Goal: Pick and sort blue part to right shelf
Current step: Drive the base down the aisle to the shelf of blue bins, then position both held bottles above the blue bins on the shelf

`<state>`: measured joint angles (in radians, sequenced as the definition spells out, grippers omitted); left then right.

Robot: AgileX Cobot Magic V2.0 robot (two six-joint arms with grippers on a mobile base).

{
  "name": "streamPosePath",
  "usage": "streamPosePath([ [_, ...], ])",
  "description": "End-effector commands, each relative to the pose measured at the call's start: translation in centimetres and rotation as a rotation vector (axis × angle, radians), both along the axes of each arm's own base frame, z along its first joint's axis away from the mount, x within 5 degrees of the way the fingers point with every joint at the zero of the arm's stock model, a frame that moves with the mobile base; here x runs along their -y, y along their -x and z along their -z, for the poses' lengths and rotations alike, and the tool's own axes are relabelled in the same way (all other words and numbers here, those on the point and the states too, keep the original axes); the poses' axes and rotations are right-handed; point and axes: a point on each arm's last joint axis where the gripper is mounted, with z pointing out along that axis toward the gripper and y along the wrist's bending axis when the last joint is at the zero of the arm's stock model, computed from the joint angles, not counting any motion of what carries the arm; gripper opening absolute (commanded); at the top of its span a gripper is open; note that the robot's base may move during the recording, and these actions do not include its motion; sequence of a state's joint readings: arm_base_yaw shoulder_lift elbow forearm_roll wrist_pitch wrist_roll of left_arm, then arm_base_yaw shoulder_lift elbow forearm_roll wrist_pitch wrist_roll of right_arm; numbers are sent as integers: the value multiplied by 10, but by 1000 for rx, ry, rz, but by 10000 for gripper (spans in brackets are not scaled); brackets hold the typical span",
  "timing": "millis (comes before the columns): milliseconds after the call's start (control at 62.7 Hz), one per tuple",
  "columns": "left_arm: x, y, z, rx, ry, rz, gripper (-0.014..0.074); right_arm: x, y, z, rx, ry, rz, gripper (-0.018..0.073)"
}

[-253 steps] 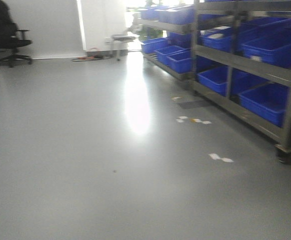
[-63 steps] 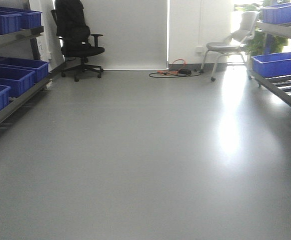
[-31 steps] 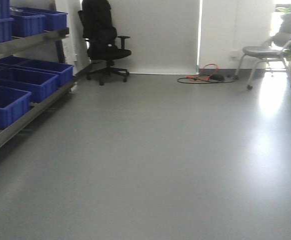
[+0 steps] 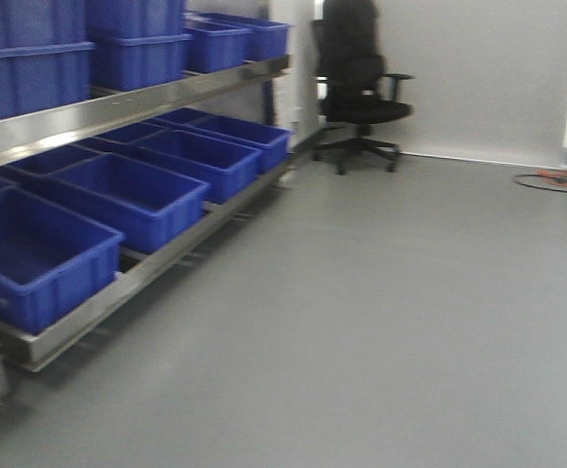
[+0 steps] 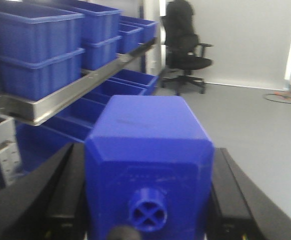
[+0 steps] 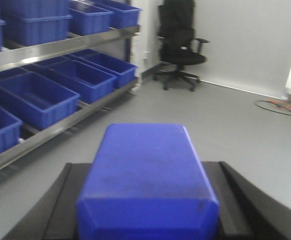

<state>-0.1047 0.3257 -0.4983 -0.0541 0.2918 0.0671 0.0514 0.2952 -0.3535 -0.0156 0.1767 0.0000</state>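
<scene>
Left gripper (image 5: 148, 167): squeezed the small blue plastic bottle-shaped block (image 5: 148, 132) between its black fingers (image 5: 68, 192), with the round cap knob facing the camera.
Right gripper (image 6: 146, 192): held a boxy blue plastic block (image 6: 145, 160).
Steel rack with big blue plastic bins (image 4: 118, 112): stood at 9 o'clock in the front view, apart from both blocks.
Black office chair (image 4: 357, 88): stood at 12 o'clock, by the white wall.

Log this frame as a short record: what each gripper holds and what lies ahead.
left gripper: shut on a blue bottle-shaped block, cap facing the camera
right gripper: shut on a boxier blue block
shelf: steel, at the left of the front view, blue bins on two tiers
chair: black, past the shelf's far end
cable: on the floor, far right
</scene>
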Motion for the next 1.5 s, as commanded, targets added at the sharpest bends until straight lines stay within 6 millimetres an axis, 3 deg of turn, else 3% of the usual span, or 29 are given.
streamPosePath([
  [0,0,1,-17,108,22,-4,333,0,1,-17,114,4,6,382],
  [1484,0,1,-17,108,22,-4,333,0,1,-17,114,4,6,382],
])
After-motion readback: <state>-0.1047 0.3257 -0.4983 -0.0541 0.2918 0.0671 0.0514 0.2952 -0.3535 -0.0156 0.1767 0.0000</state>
